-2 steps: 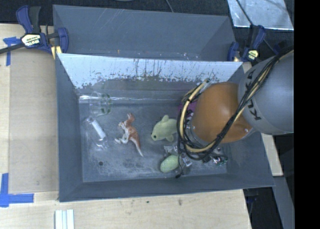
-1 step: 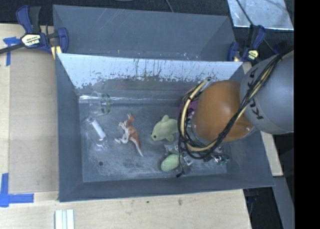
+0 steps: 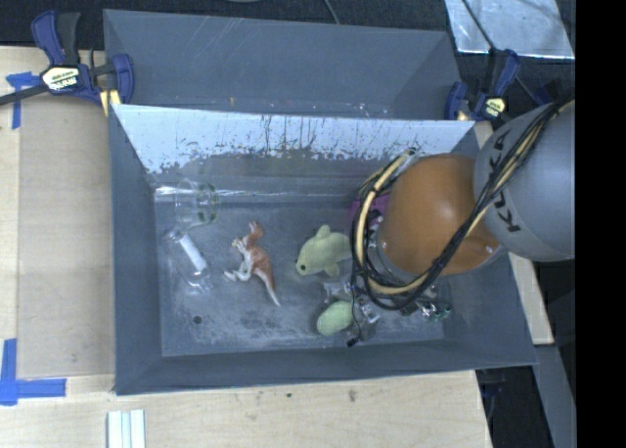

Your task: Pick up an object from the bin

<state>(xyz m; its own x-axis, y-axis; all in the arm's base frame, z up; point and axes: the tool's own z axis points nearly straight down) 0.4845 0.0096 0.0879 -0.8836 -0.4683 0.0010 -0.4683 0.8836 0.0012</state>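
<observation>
My gripper (image 3: 358, 311) is low in the bin's front right part, under the arm's orange cover. It sits right against the right side of a small pale green rounded thing (image 3: 334, 319) on the bin floor; whether it grips that thing is hidden. Just behind lies a larger pale green soft toy (image 3: 321, 250), close to the gripper's left. An orange toy animal (image 3: 256, 262) lies further left, in the middle of the floor.
A clear plastic piece (image 3: 189, 252) lies at the left of the floor, with another clear bit (image 3: 199, 200) near the back left corner. A sliver of something purple (image 3: 380, 204) peeks out beside the orange cover. The arm covers the bin's right part.
</observation>
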